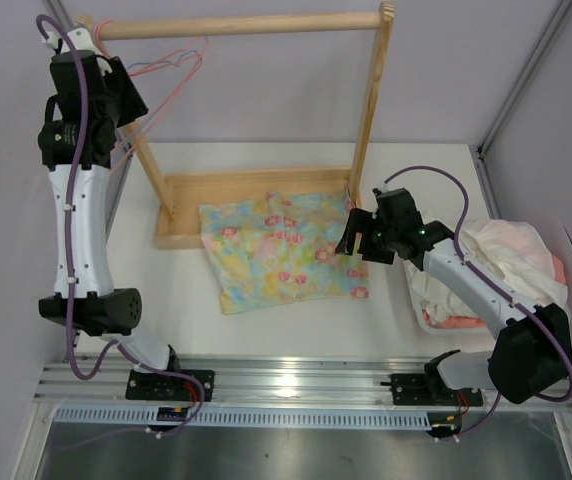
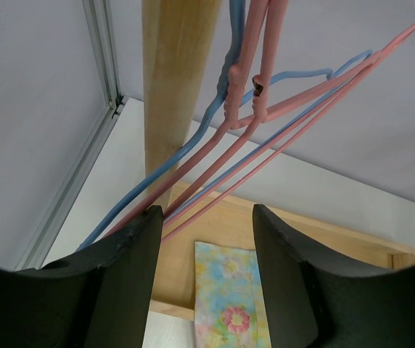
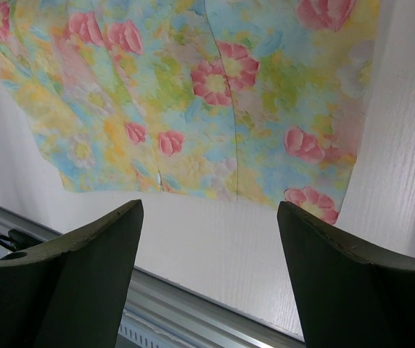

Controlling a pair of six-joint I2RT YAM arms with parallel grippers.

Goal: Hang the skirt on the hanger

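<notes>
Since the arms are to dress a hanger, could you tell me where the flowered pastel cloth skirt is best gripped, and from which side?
I would take the flowered pastel cloth skirt at its right edge, near the front right corner, coming down from above. It lies flat on the white table, so only a free edge can be pinched, and the open right tool is by that edge.

White links and black joint housings are seen on the left arm [image 1: 84, 230] and right arm [image 1: 466, 275], with purple cables [image 1: 424, 168] looped alongside; the left gripper [image 2: 204, 217] and right gripper [image 3: 211, 210] are dark-fingered.
</notes>
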